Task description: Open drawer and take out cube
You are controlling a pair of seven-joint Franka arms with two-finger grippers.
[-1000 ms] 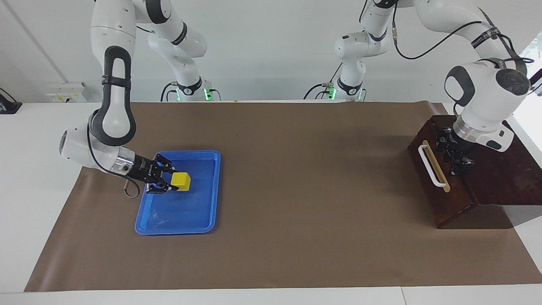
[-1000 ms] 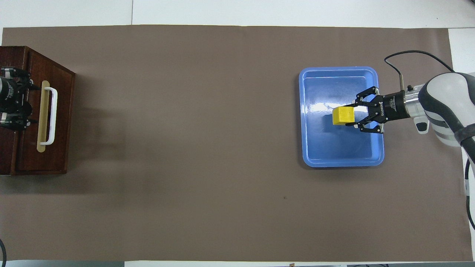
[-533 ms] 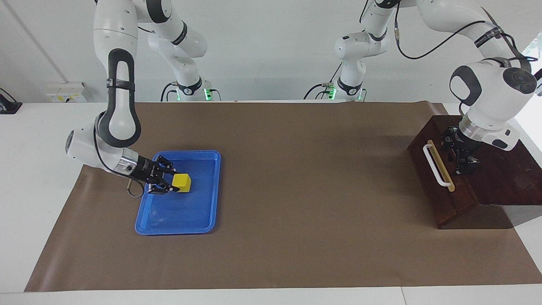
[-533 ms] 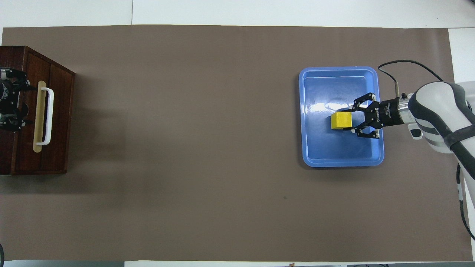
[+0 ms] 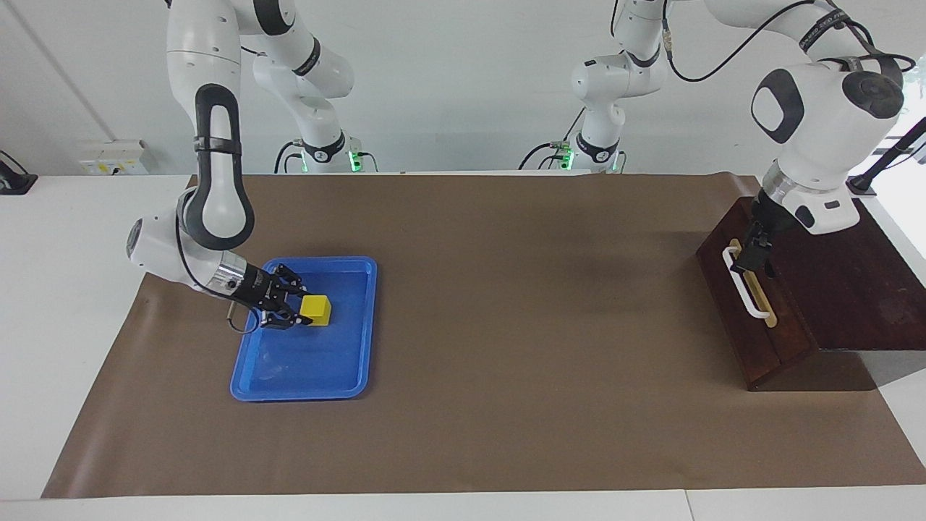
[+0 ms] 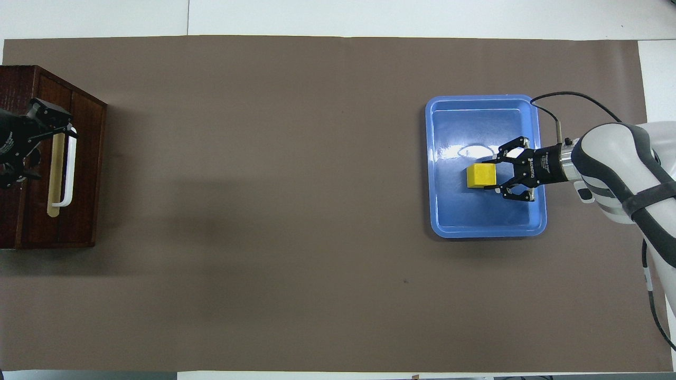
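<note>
R claw (image 5: 295, 311) low, arm stretched out; L claw (image 5: 751, 250) fingers spread, wrist angled down.

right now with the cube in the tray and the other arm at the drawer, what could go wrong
1. The right gripper sits low in the blue tray against the cube; pulling back while a fingertip touches may drag or tip the cube.
2. The left gripper hangs at the drawer's white handle; a sideways move could snag it and shift the drawer.

Yellow cube (image 5: 316, 308) in blue tray (image 5: 340, 365)
</note>
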